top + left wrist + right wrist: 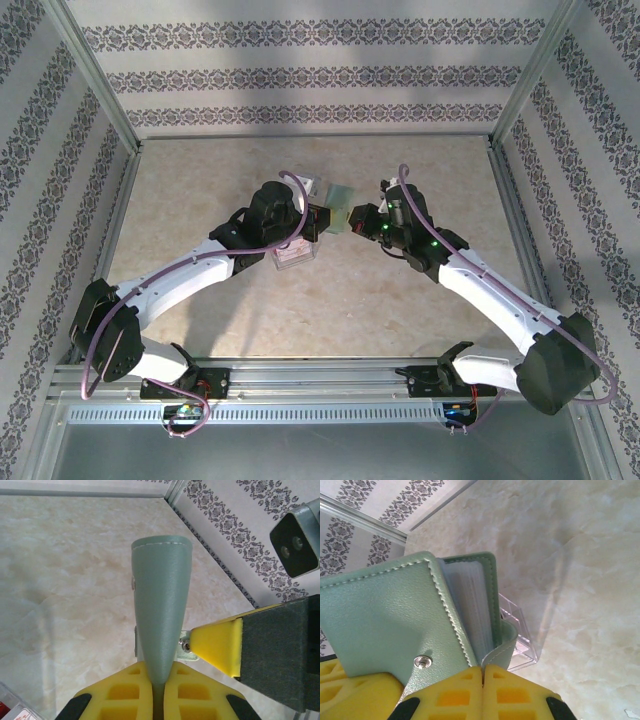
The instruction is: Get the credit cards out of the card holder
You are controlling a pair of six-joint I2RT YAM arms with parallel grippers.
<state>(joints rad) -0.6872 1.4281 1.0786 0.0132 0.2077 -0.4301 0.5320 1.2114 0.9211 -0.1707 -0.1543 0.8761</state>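
While the left gripper [157, 685] is clamped on the bottom edge of the small pale teal, soft, stitched card holder [161, 605], holding it upright above the beige marbled table [60, 580], the right gripper [482, 672] is pinched together on the holder's lower corner near the metal snap [423, 662]. Left wrist view has the holder edge-on with one yellow finger [217, 645] of the right gripper touching its side; right wrist view has the panels fanned apart, pale inner leaves [472, 605] between them. Overhead, the holder sits between both grippers mid-table, with the clear plastic tray [295, 255] just beside the left wrist and partly overlapped by it.
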